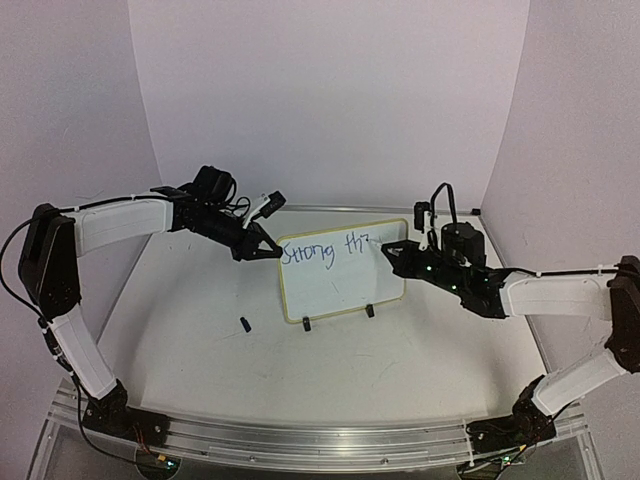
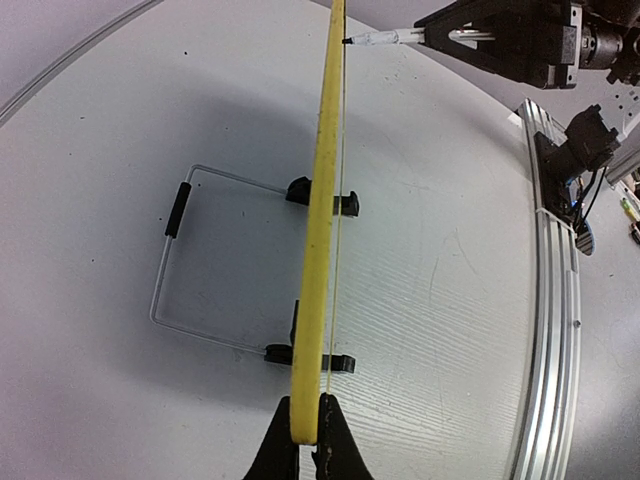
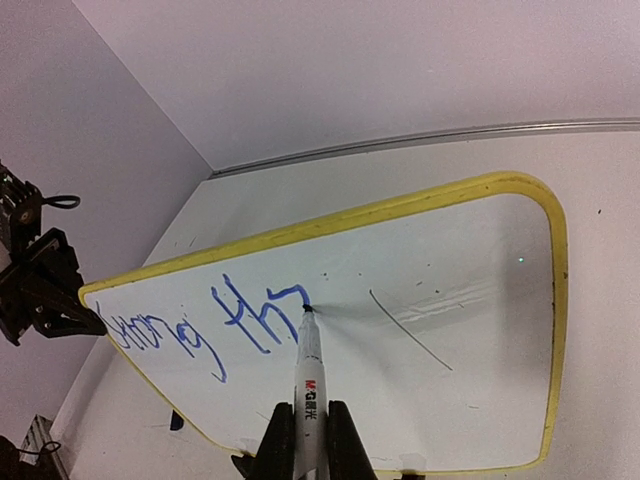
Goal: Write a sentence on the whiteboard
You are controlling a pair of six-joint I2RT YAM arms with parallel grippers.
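White table (image 1: 200, 370), near side: small black bit (image 1: 244, 324), probably a pen cap. Mid-table, the whiteboard (image 1: 340, 285) stands on its feet. Left gripper (image 2: 305, 435) pinches its yellow edge. The right gripper (image 1: 388, 254) clamps a marker (image 3: 305, 355), tip on the board. "Strong th" is written; second word unfinished, most of the sentence left.
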